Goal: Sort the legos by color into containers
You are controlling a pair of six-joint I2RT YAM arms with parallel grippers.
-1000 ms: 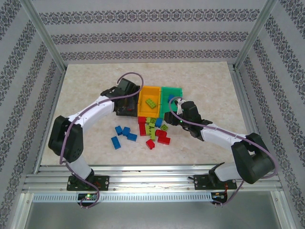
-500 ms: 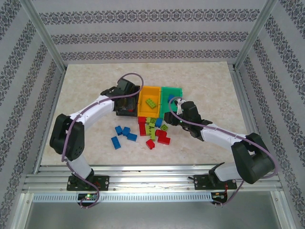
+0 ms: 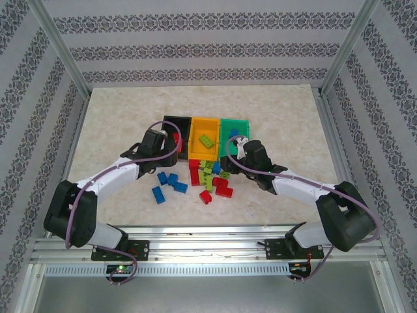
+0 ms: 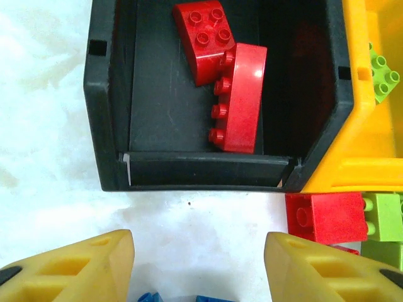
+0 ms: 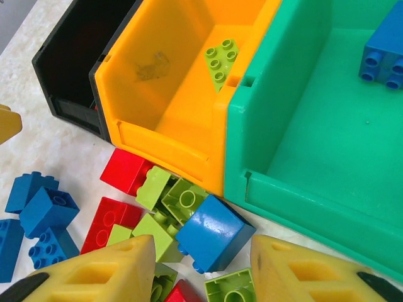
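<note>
- Three bins stand in a touching row on the worktop [image 3: 117, 117]: the orange-yellow bin [image 5: 164, 141] in the middle, the black bin [image 4: 104, 126] at its 9 o'clock and the green bin [image 5: 296, 195] at its 3 o'clock.
- The left pincer [image 4: 198, 251] is released. Its yellow fingers stand apart with bare worktop between them, just off the black bin's near wall at its 6 o'clock.
- Two red bricks [image 4: 239, 100] lie in the black bin, touching each other. One rests studs up, and the longer one is tipped on its side.
- A lime brick [image 5: 220, 60] lies in the orange-yellow bin near its middle.
- A dark blue brick [image 5: 384, 50] sits in the green bin just beyond its middle.
- The right pincer [image 5: 201, 248] is released and hangs over the loose pile [image 3: 212, 179], which lies at 6 o'clock of the orange-yellow and green bins.
- A glossy blue brick [image 5: 211, 229] lies below and ahead of this pincer's fingertips. A gap shows on the brick's left side, and the right finger does not touch it.
- Lime and red pieces crowd against that brick at its 9 o'clock, and a red brick [image 4: 324, 217] rests against the orange-yellow bin's near wall.
- A cluster of blue bricks [image 3: 168, 182] lies apart, at 9 o'clock of the pile.
</note>
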